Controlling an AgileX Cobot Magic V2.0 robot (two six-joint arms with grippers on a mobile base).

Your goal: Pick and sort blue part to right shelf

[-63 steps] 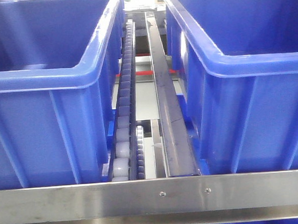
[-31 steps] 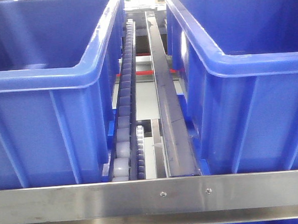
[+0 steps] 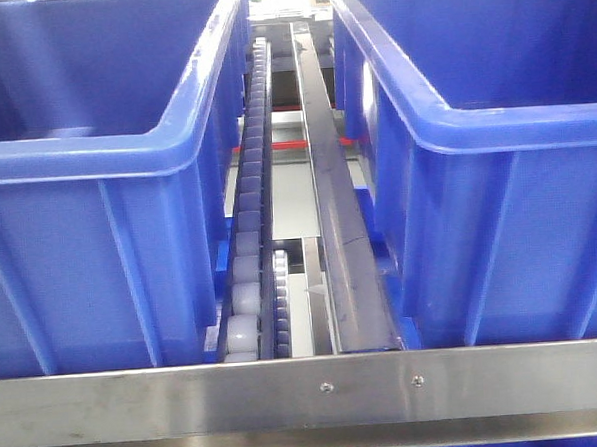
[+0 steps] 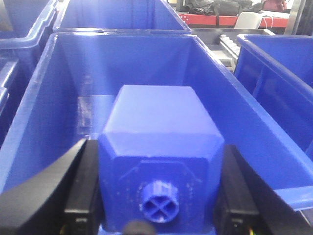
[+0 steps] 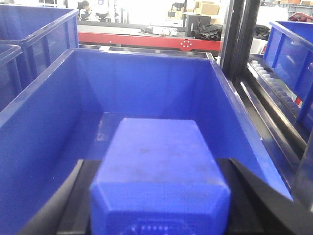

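Both claws closed on blue blocks, long axes pointing ahead over bins: right claw (image 5: 156,196) holds the blue part (image 5: 159,171) above right shelf bin (image 5: 44,142); left claw (image 4: 156,196) grips knobbed block (image 4: 159,161).

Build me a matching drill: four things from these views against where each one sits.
1 front rail
2 roller track
3 knobbed blue block
4 blue part

A between the two blue bins
B in the left end effector
C in the right end effector
D crosswise, in front of the bins

Pairs: 1-D, 2-A, 3-B, 4-C
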